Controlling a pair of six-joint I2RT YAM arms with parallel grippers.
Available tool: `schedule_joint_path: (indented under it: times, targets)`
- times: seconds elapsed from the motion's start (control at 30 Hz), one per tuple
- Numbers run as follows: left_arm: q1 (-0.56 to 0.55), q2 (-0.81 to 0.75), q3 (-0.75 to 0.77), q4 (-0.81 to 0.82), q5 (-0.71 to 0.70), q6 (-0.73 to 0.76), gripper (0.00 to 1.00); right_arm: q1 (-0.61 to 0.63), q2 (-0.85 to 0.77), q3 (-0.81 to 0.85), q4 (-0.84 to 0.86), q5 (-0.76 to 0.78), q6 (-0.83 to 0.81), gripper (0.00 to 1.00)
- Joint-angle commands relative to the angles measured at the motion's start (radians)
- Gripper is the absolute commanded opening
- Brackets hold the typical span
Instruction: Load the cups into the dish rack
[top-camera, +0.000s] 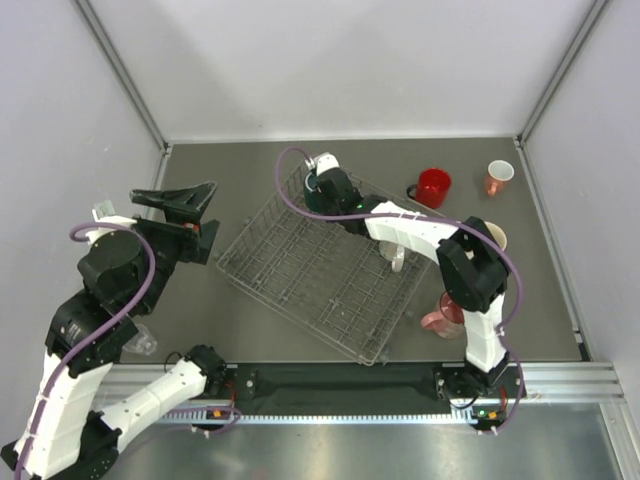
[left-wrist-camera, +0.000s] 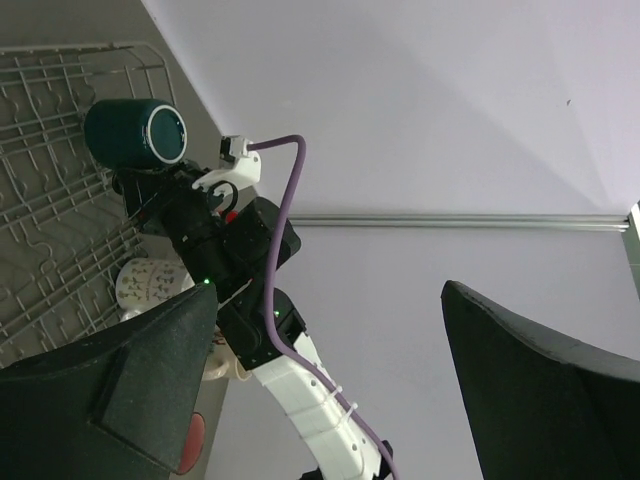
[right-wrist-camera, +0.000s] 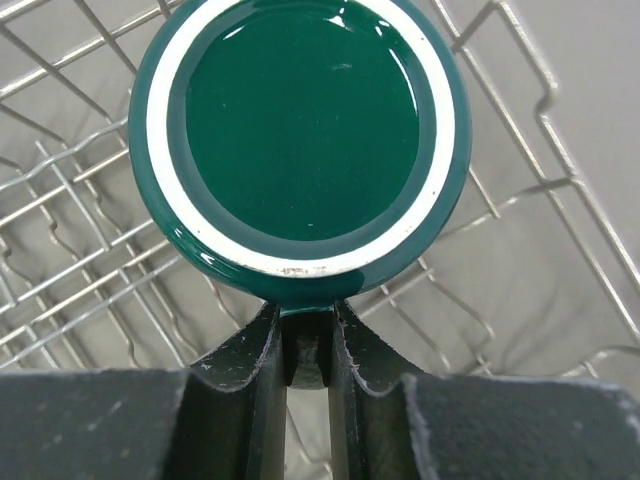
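My right gripper (right-wrist-camera: 307, 328) is shut on the handle of the dark teal mug (right-wrist-camera: 300, 130), which is held upside down, base facing the camera, over the far corner of the dish rack (right-wrist-camera: 520, 130). From above, that gripper (top-camera: 322, 184) is at the rack's (top-camera: 300, 285) far corner. The teal mug also shows in the left wrist view (left-wrist-camera: 135, 132). A white patterned cup (top-camera: 396, 256) lies in the rack under the right arm. My left gripper (top-camera: 180, 200) is open and empty, raised left of the rack. A red mug (top-camera: 433, 187) and a salmon mug (top-camera: 497, 177) stand at the back right.
A cream mug (top-camera: 494, 238) is partly hidden behind the right arm. A translucent pink mug (top-camera: 440, 318) stands right of the rack's near corner. Something clear (top-camera: 140, 343) lies under the left arm. Walls enclose the table on three sides.
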Motion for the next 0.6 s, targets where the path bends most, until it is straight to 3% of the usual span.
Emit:
schedule_joint_path:
  times: [0.0,0.57]
  targets:
    - [0.003,0.013,0.001,-0.035,-0.028,0.041,0.99,0.007,0.004,0.026,0.172,0.016,0.015,0.0]
    - [0.003,0.145,0.024,-0.098,0.007,0.117,0.99,0.007,0.127,0.07,0.207,0.002,0.012,0.0]
